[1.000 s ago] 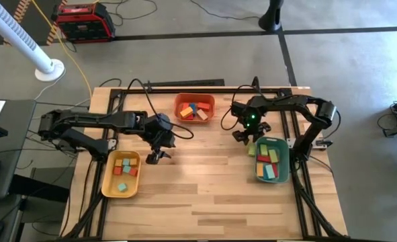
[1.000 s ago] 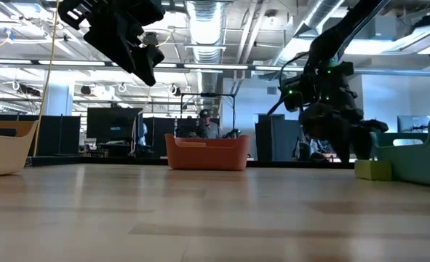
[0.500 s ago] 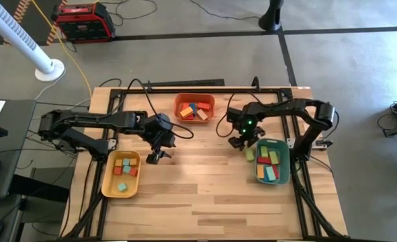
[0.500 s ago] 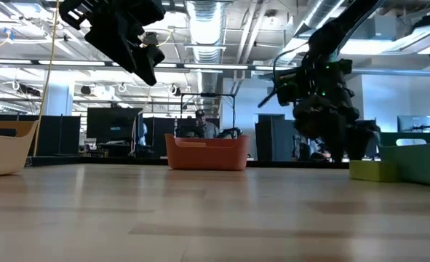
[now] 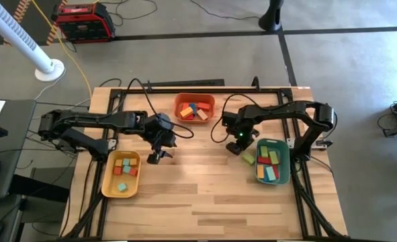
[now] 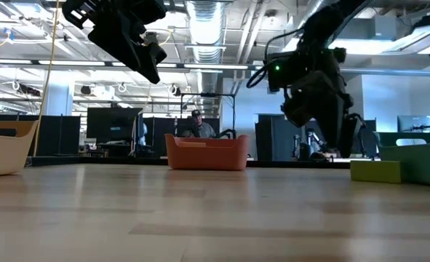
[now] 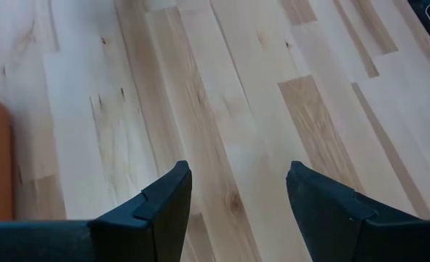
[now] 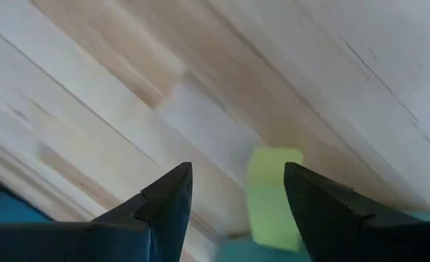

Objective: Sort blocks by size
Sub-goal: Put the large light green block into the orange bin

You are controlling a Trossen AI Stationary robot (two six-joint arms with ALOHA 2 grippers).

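Note:
A yellow-green block lies flat on the wooden table, just left of the green tray; the low view shows it there too. My right gripper hovers open a little left of this block. The block shows on the table beyond the gap between the right gripper's fingers, untouched. My left gripper hangs open over bare wood, between the yellow tray and the orange tray. All three trays hold coloured blocks.
The orange tray stands at the far middle, the yellow tray at the near left, the green tray at the right. A black frame runs along the table's edges. Bare wood lies between the trays and toward the near edge.
My right gripper has swung from beside the green tray toward the table's left, rising slightly and rolling about its own axis, its fingers still apart. The yellow-green block has stayed on the table beside the green tray.

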